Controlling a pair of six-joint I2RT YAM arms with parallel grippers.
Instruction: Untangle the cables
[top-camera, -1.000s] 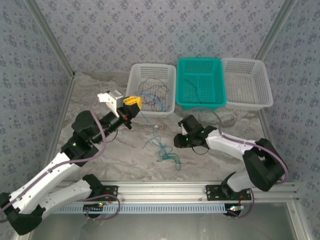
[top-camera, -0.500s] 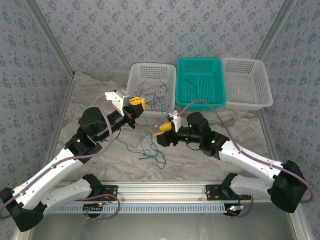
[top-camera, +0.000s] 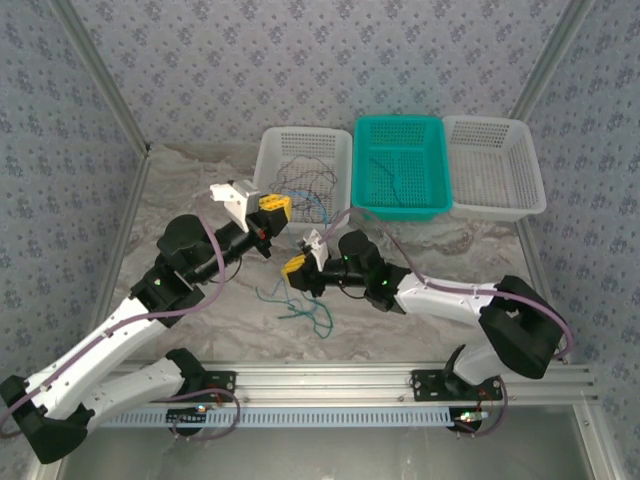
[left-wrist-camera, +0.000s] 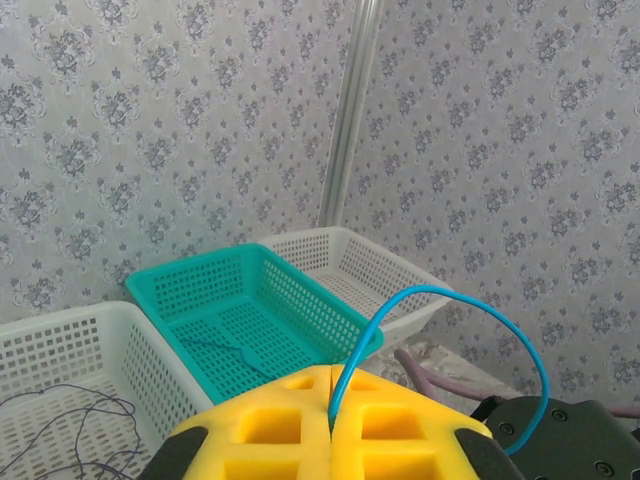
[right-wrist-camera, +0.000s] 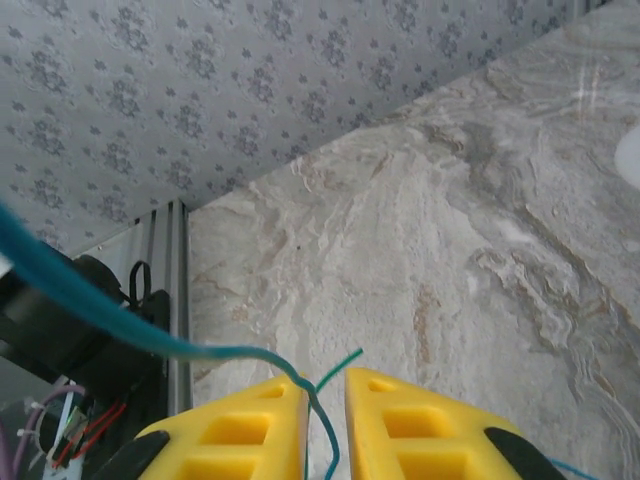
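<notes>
Top external view: one teal-green cable (top-camera: 318, 320) is seen lying in loose loops on the marble table (top-camera: 180, 185), just in front of the two grippers, and one blue cable (top-camera: 290, 238) is strung from the left gripper (top-camera: 272, 206) down toward those loops. A tangle of dark cables (top-camera: 305, 172), too fine to be counted, is held in the left white basket (top-camera: 268, 170), and one more thin strand (top-camera: 385, 168) is seen on the floor of the teal basket (top-camera: 400, 122). Three baskets are lined up at the far side of the table, touching side to side: two white, one teal between them, the right white basket (top-camera: 530, 160) being bare.

From the left wrist, the yellow fingers are seen pressed together with the blue cable clamped in their seam, arching up and away to the right. From the right wrist, the right gripper (right-wrist-camera: 325, 430) is seen over the marble with its jaws narrowly parted, the teal-green cable passing through the gap, which is wider than the wire.
</notes>
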